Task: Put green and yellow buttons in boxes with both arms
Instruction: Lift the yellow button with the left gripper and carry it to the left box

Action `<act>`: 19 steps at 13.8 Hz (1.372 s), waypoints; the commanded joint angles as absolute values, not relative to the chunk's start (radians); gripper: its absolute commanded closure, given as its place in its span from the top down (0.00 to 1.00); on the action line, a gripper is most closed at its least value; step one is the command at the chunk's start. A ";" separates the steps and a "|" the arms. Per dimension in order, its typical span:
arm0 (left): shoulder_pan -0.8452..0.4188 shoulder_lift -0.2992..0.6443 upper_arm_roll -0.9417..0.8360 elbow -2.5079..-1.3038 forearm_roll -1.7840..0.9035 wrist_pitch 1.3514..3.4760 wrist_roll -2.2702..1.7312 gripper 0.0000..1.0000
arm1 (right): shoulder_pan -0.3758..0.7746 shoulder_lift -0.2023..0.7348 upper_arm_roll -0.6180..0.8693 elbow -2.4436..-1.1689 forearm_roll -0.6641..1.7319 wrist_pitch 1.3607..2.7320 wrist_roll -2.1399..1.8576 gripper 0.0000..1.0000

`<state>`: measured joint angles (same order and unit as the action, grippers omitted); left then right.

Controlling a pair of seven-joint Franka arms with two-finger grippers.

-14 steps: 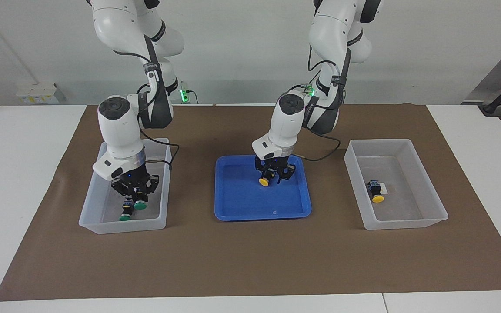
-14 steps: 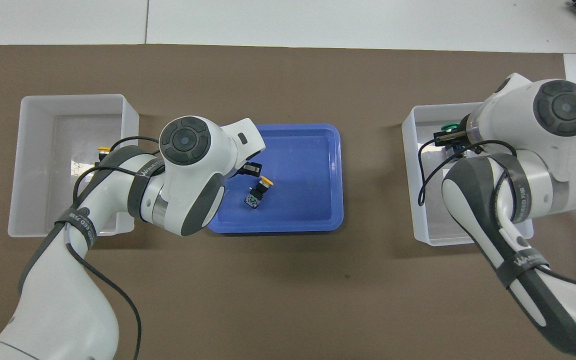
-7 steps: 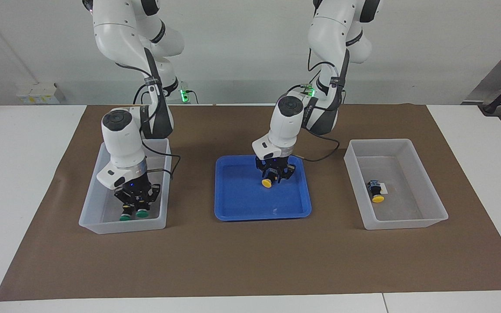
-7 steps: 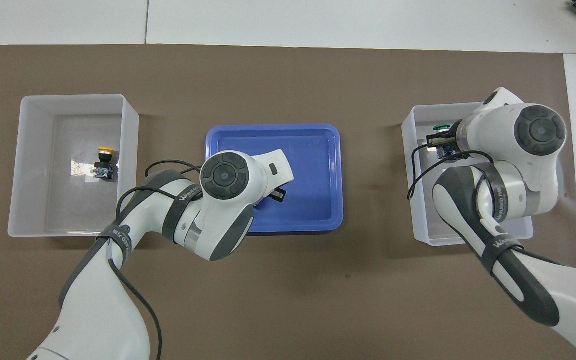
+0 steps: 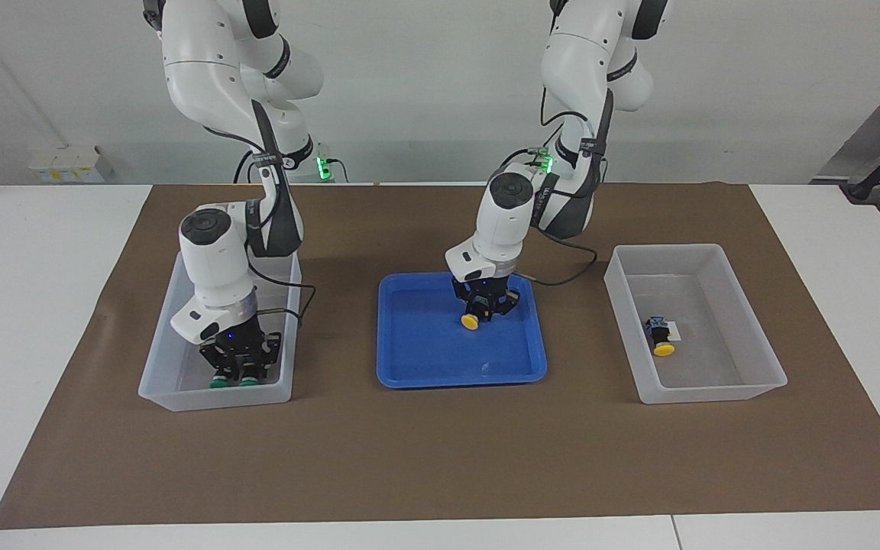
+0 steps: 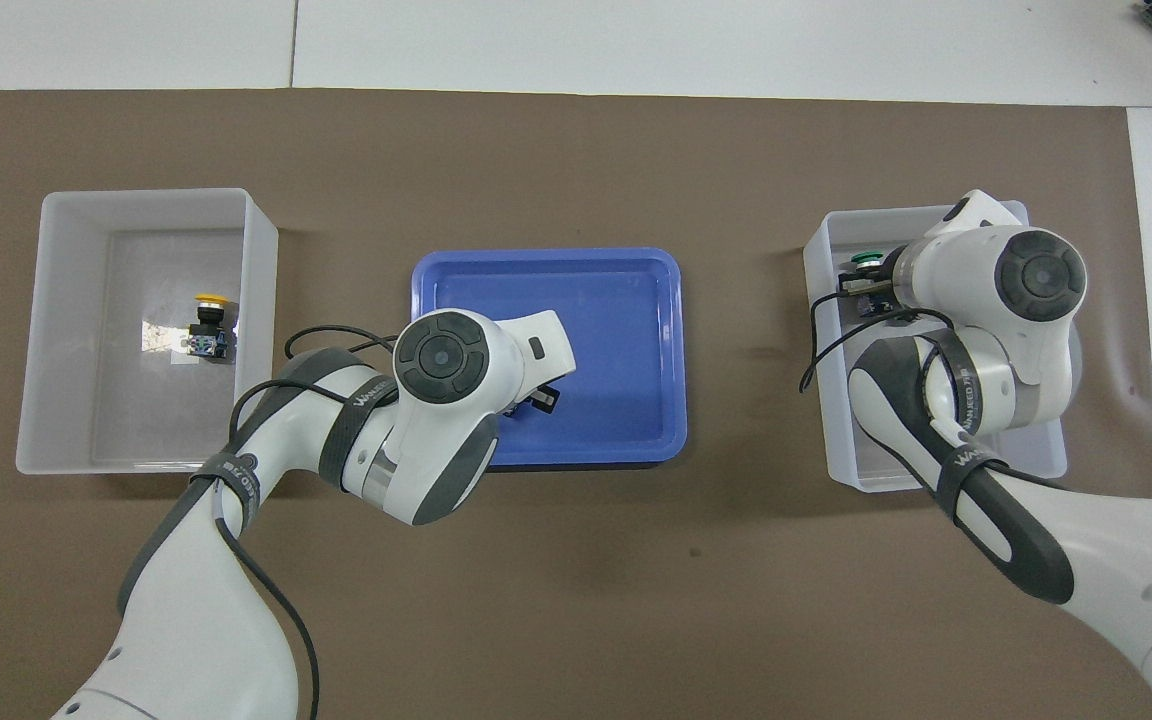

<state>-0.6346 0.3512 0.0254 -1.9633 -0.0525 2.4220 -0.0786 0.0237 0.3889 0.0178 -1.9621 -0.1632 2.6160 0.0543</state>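
Yellow button (image 5: pixel 470 321) in blue tray (image 5: pixel 417 359): left gripper (image 5: pixel 484 308) pinching it; next lift to box (image 5: pixel 745 336). Right gripper (image 5: pixel 239 367) low in other box (image 5: pixel 161 359), grip state unclear.

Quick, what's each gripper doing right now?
Left gripper: at the yellow-capped push-button switch in the blue tray; grip unclear.
Right gripper: in the translucent bin; unclear.

Two white jointed robot arms, the left arm (image 5: pixel 562 69) and the right arm (image 5: pixel 218 76), show dark grey joints and round dark caps. Black cables loop along each, and green lights glow near their bases. Each ends in black fingers (image 5: pixel 486 302).
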 commanded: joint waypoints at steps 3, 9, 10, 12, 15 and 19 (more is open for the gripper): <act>-0.635 0.339 0.035 -1.985 -0.071 2.441 -0.066 0.01 | 0.020 0.318 0.032 -1.957 -0.138 2.556 0.069 1.00; -0.580 0.331 0.040 -1.869 -0.074 2.335 -0.086 0.00 | 0.028 0.109 0.044 -1.938 -0.083 2.236 0.078 1.00; -0.553 0.328 0.040 -1.830 -0.075 2.280 -0.084 0.00 | 0.028 0.077 0.044 -1.931 -0.059 2.180 0.077 1.00; -0.485 0.324 0.038 -1.757 -0.092 2.185 -0.078 0.00 | 0.028 0.032 0.044 -1.905 -0.055 2.085 0.077 1.00; -0.364 0.298 0.035 -1.732 -0.094 2.132 -0.058 0.00 | 0.026 -0.001 0.044 -1.864 -0.008 1.974 0.078 1.00; -0.189 0.279 0.034 -1.648 -0.095 1.988 0.052 0.00 | 0.017 0.001 0.041 -1.755 0.012 1.837 0.077 1.00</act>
<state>-0.2512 0.2921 0.0447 -1.7004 -0.0707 2.0706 0.0046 0.0310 -0.0107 0.0371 -1.8215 -0.0109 1.9033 0.0697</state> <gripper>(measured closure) 0.568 0.000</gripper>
